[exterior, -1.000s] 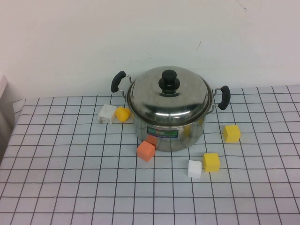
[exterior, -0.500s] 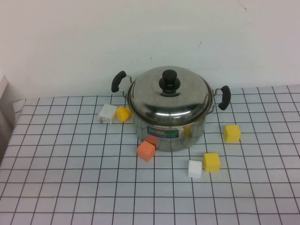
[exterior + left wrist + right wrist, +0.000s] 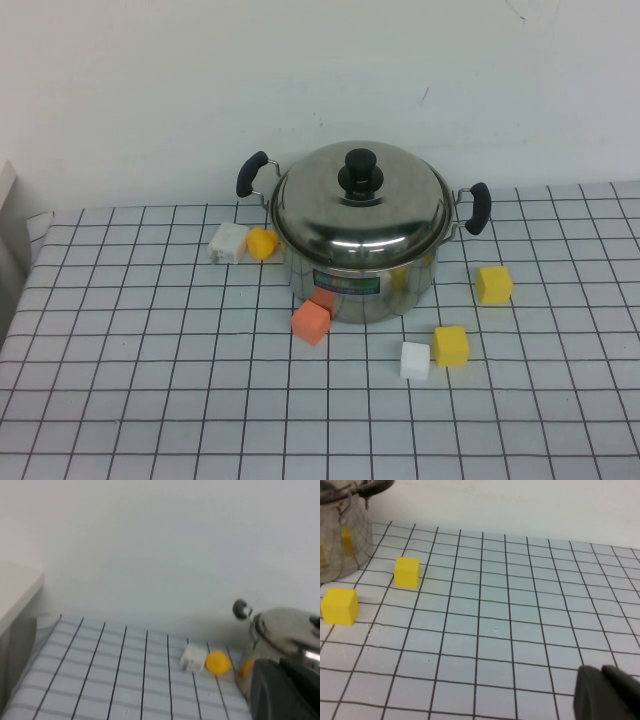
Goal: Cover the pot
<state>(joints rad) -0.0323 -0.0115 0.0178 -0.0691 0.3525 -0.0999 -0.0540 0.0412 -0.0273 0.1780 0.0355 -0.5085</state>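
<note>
- The pot (image 3: 362, 290) stands at the back of the checked tablecloth (image 3: 150, 380), near the wall, with its domed steel lid (image 3: 360, 205) seated on it.
- An orange cube (image 3: 311, 322) sits just beside the pot's front wall; a white block (image 3: 228, 242) and a yellow piece (image 3: 261, 243) lie to its left.
- Two yellow cubes (image 3: 494, 284) (image 3: 451, 345) and a white cube (image 3: 415, 360) lie on its right.
- The left gripper (image 3: 285, 690) shows only as a dark corner in its wrist view, near the pot; it is shut, holding nothing.
- The right gripper (image 3: 607, 695), likewise a dark corner, sits over bare cloth, probably well apart from the pot.

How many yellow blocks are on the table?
3: one yellow block left of the pot, beside a white block; two to its right. Others may hide behind it.
</note>
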